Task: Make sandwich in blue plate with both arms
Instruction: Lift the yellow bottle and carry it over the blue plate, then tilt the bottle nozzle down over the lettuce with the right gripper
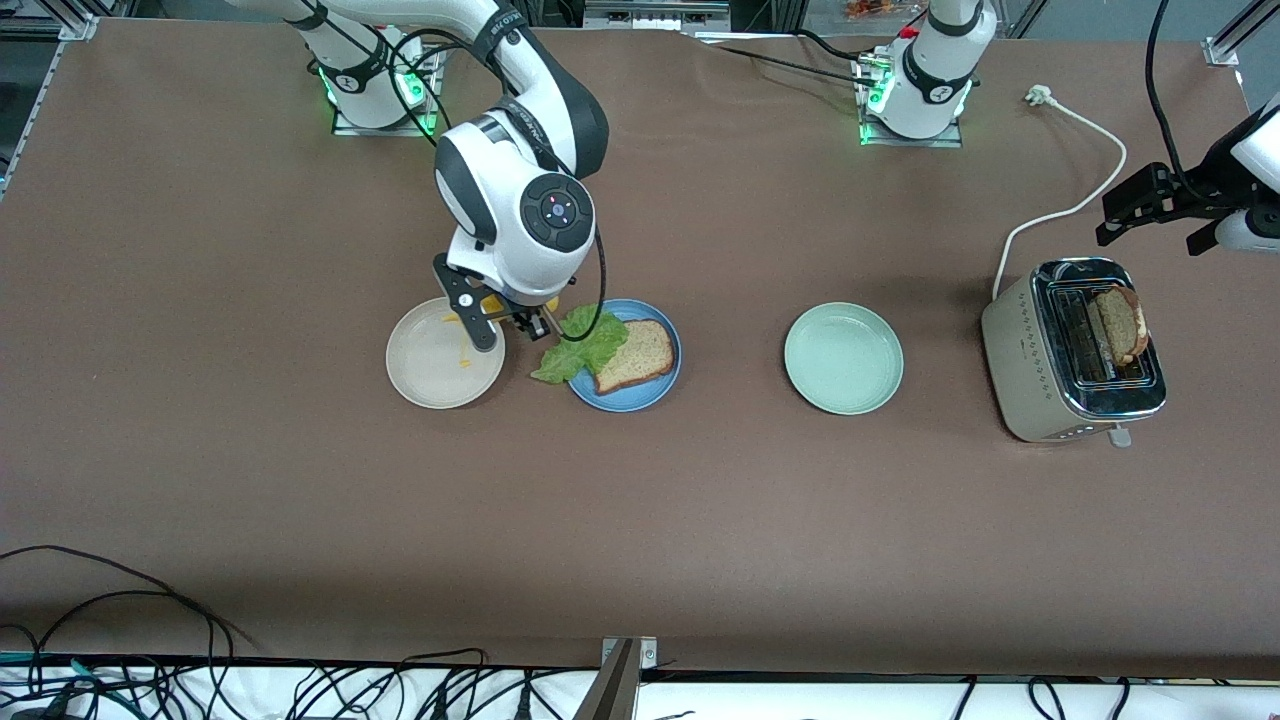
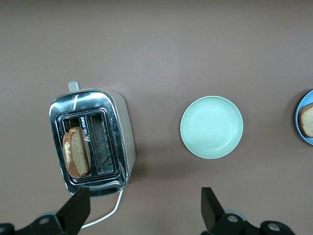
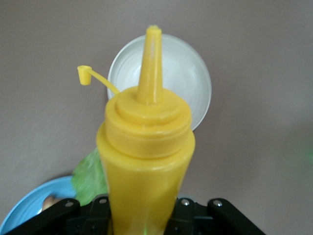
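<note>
**Sauce bottle in my right claw, by the blue plate**

My right claw (image 1: pixel 505 325) is clenched round a yellow squeeze bottle (image 3: pixel 146 161), nozzle pointing sideways, cap (image 3: pixel 84 75) flipped off & dangling on its strap. It's over the table (image 1: pixel 200 480) btw the cream plate (image 1: pixel 430 375) & the blue plate (image 1: pixel 625 400).

On the blue plate: one bread slice (image 1: pixel 635 355) lying flat, w/ the lettuce leaf (image 1: pixel 580 345) beside it on the side toward the cream plate, partly hanging over the rim.

2nd bread slice (image 1: pixel 1122 325) stands in a slot of the toaster (image 1: pixel 1020 370), at my left arm's end of the table. Mint plate (image 1: pixel 843 358) sits btw blue plate & toaster, nothing on it.

My left claw (image 1: pixel 1150 215) waits up over the toaster area, fingers (image 2: pixel 78 209) spread wide, released, holding nothing.
</note>
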